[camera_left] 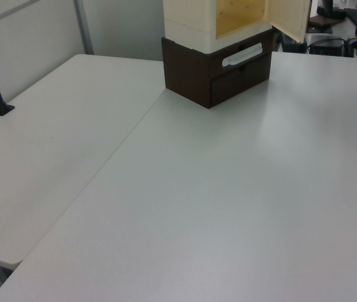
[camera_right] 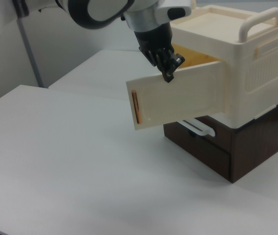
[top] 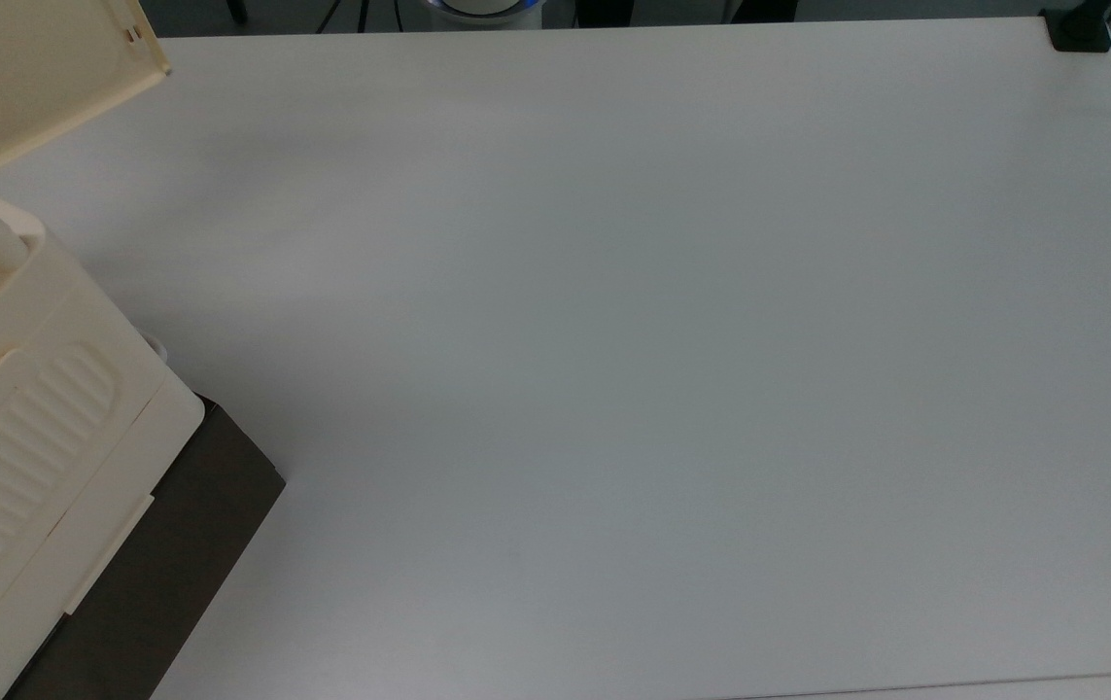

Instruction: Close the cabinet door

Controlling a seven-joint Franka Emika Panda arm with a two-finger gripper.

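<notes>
While the cabinet door [camera_right: 178,95] stands partly swung out, the tool [camera_right: 168,66] sits at its upper edge.

Whether its dark fingers are spread or pressed together is hard to make out, since they bunch against the top of the panel; I cannot tell. Below the tool, the door hangs out from the cabinet [camera_right: 249,73], a thin orange-brown strip [camera_right: 136,106] showing near its free end. Behind the tool lies the open yellowish interior [camera_left: 241,16], partly hidden by the door. The cabinet's top is cut off in the left view. Under the door, a white drawer handle [camera_right: 197,128] peeks out on the dark brown base [camera_right: 241,147]. Bare white desk [top: 613,340] spreads around everything.
</notes>
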